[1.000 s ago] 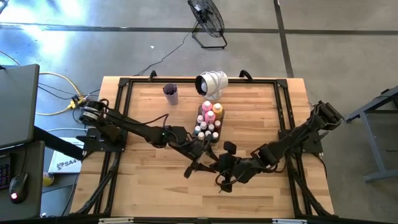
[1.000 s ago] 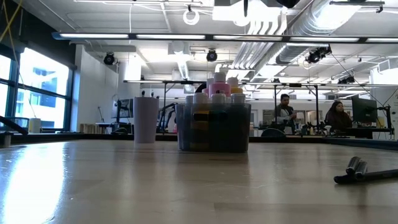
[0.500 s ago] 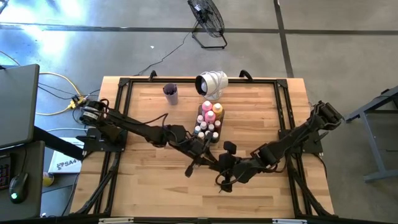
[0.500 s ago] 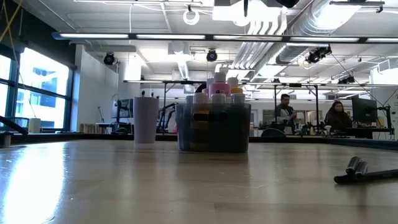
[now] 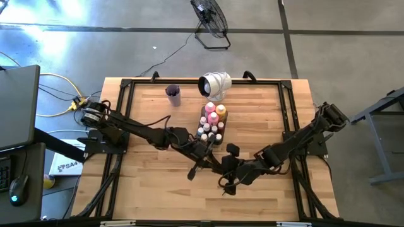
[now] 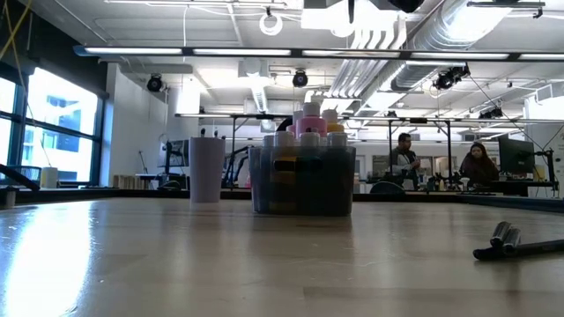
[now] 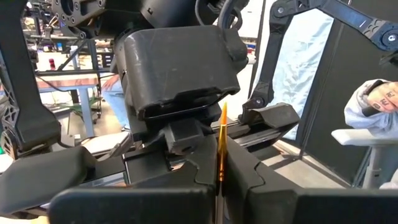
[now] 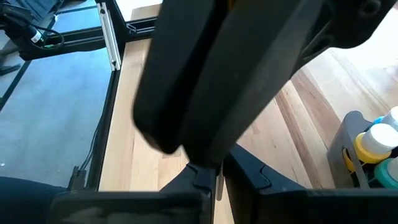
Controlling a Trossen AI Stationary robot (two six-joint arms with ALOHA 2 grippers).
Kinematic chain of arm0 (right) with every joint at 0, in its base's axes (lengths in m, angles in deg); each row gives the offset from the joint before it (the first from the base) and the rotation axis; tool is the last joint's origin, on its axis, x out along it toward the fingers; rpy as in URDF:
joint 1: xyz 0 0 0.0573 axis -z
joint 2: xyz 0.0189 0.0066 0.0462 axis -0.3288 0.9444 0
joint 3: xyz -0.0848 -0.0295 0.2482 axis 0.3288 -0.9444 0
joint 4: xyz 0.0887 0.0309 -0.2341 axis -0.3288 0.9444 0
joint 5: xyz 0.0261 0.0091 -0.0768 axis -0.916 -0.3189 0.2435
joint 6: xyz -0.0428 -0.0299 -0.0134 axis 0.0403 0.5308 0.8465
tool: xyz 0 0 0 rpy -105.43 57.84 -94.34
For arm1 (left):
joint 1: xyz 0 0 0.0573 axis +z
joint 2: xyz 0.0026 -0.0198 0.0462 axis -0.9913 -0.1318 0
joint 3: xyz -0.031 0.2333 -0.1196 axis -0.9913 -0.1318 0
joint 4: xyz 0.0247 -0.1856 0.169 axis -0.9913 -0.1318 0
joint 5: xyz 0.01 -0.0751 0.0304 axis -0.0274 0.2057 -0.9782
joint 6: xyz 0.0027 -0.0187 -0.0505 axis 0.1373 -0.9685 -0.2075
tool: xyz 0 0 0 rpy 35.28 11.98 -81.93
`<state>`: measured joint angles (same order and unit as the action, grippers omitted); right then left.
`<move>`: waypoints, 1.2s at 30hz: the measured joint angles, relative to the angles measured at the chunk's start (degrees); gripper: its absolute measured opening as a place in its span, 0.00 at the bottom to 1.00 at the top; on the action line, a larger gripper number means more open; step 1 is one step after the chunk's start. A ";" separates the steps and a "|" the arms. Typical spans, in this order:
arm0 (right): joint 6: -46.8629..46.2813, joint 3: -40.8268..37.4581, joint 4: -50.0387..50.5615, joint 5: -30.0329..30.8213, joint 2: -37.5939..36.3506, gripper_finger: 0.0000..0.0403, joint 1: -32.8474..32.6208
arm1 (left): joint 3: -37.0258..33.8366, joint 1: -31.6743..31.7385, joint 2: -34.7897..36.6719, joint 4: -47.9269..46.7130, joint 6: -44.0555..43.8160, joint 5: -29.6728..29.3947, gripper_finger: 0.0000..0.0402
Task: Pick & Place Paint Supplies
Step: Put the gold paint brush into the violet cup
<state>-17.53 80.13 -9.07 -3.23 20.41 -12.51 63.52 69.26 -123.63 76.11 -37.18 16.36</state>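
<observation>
Both grippers (image 5: 218, 167) together, jaws shut

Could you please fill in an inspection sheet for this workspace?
Surface: wooden table.
Job's things: bottles upright in the tray; one brush in the left tool; other brushes lying on the table.
Clutter: cup and a white object near the far edge.
Tools: left tool shut on the brush, close against the right tool at mid-table.
Cables: yellow cable on the floor, left of the table.
Surroundings: fan on the floor; people far behind.
</observation>
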 joint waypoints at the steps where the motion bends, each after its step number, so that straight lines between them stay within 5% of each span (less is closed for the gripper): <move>1: -0.01 0.00 0.00 -0.08 -0.02 0.04 0.00 | 0.00 0.00 0.00 -0.07 0.00 0.00 0.01; 27: 0.66 0.00 0.28 -6.20 -0.63 0.06 0.45 | 0.02 1.54 0.11 -2.19 0.08 3.31 0.00; 36: 0.73 0.02 0.63 -8.96 -0.74 0.30 3.18 | -0.02 2.68 0.49 -4.89 0.85 3.13 0.00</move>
<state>-16.79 80.15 -8.43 -12.19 19.68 -9.33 63.50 71.94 -123.15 71.21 -36.33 19.49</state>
